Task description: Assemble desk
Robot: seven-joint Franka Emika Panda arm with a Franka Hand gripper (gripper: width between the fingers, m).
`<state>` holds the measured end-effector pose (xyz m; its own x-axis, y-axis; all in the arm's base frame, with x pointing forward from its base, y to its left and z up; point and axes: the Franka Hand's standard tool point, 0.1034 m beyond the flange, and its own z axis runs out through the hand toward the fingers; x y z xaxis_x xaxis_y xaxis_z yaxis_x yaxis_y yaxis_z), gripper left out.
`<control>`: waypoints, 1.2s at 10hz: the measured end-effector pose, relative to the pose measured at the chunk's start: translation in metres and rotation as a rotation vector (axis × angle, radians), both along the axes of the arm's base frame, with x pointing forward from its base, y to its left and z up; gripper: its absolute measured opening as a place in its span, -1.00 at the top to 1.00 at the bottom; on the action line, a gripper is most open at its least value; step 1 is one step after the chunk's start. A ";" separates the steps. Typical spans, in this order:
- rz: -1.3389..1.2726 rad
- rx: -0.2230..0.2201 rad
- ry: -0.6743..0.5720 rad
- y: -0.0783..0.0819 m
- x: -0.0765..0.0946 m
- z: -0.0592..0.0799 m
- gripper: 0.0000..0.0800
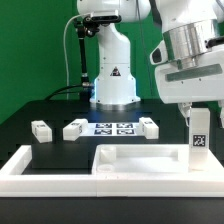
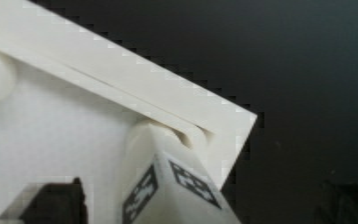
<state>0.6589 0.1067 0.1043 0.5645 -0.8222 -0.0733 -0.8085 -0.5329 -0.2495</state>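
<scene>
The white desk tabletop [image 1: 135, 160] with raised rims lies at the front of the table. My gripper [image 1: 197, 112] is open around a white square leg [image 1: 198, 145] with a black-and-white marker. The leg stands upright, with the leg's lower end at the tabletop's corner on the exterior view's right. In the wrist view the leg [image 2: 172, 175] meets the tabletop corner [image 2: 194, 110], with dark fingers [image 2: 51, 200] on either side. Three more legs [image 1: 40, 129] [image 1: 75, 128] [image 1: 148, 125] lie on the black table behind the tabletop.
The marker board [image 1: 112, 128] lies flat between the loose legs. A long low white wall [image 1: 40, 170] with turned-up ends runs along the front around the tabletop. The robot base [image 1: 113, 75] stands at the back centre.
</scene>
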 end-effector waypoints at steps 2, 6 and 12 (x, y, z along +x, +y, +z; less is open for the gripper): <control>0.392 -0.084 -0.026 -0.014 -0.002 0.002 -0.62; 0.564 -0.114 -0.013 -0.012 -0.002 0.003 -0.56; 0.069 -0.060 0.071 -0.011 -0.001 0.002 0.26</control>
<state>0.6580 0.0954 0.1067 0.6148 -0.7859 -0.0669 -0.7842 -0.6000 -0.1585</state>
